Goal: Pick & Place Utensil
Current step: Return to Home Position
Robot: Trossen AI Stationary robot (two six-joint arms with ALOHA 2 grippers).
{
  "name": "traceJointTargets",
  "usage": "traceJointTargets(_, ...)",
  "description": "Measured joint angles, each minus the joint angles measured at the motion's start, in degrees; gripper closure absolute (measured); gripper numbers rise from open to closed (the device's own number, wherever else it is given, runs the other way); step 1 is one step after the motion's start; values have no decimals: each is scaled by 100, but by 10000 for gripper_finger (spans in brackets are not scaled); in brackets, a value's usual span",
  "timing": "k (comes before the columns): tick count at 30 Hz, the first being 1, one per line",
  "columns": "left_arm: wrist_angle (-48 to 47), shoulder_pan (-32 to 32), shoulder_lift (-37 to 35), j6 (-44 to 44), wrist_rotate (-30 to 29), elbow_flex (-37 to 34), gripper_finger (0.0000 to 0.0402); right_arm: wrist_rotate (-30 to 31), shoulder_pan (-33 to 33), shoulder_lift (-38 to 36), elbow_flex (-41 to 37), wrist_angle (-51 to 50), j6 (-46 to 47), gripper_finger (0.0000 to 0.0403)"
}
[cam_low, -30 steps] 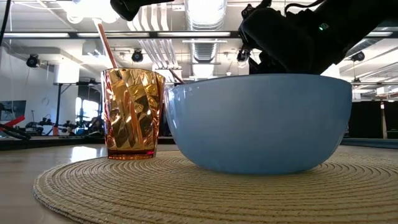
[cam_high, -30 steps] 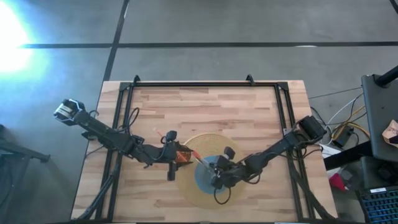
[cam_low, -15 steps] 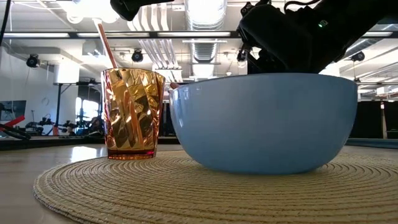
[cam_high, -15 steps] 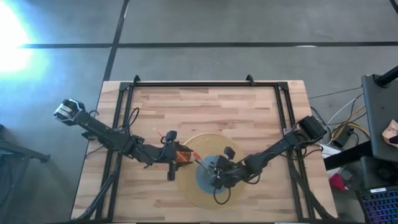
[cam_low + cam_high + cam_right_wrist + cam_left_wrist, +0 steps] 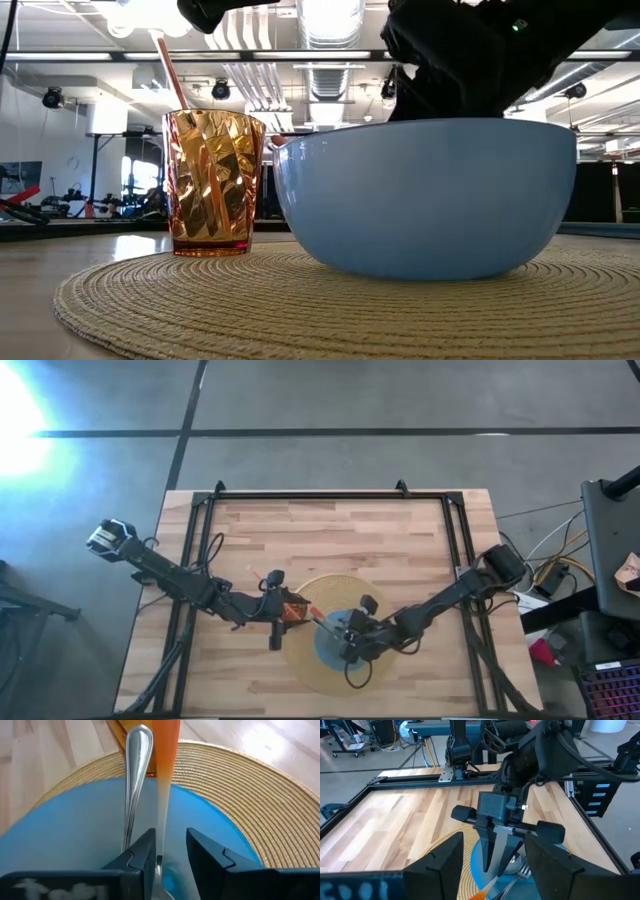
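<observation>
A blue bowl (image 5: 420, 200) and an amber faceted cup (image 5: 207, 180) stand on a round woven mat (image 5: 150, 300). An orange stick (image 5: 172, 70) leans out of the cup. An orange-and-white utensil (image 5: 164, 775) and a metal utensil (image 5: 135, 775) lie in the bowl, their handles over the rim on the cup's side. My right gripper (image 5: 171, 850) reaches down into the bowl, narrowly open, with the pale handle between its fingers. My left gripper (image 5: 495, 870) hovers open above the cup (image 5: 292, 611). My right gripper comes slanting down from the table's right, its fingers on either side of the pale handle part (image 5: 161, 837) of the orange-and-white utensil and in line with it. The handle runs close along one finger (image 5: 142, 852); whether it touches, I cannot tell.
The mat (image 5: 305, 660) lies at the middle of the table's near side. A black frame (image 5: 330, 495) runs round the wooden top. Bare wood stretches from the mat to the far edge. The two grippers work close together over the cup and the bowl (image 5: 335, 645).
My right gripper has stayed at about the same height. The bowl has slid a little toward the table's right on the mat. The cup and my left gripper have kept still.
</observation>
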Motion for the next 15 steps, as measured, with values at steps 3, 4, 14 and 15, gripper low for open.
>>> traceJointTargets(3, -24, 0, 0, 0, -2, 0, 197, 0, 0, -90, -1, 0, -20, 300)
traceJointTargets(4, -24, 1, 0, 0, -2, 0, 197, 0, 0, -124, -1, 0, -38, 302)
traceJointTargets(14, -31, -7, -116, 82, 10, 0, 197, -105, 4, -653, -3, 21, -821, 323)
traceJointTargets(15, -33, -7, -168, 124, 24, 0, 197, -105, 2, -739, -3, 23, -977, 325)
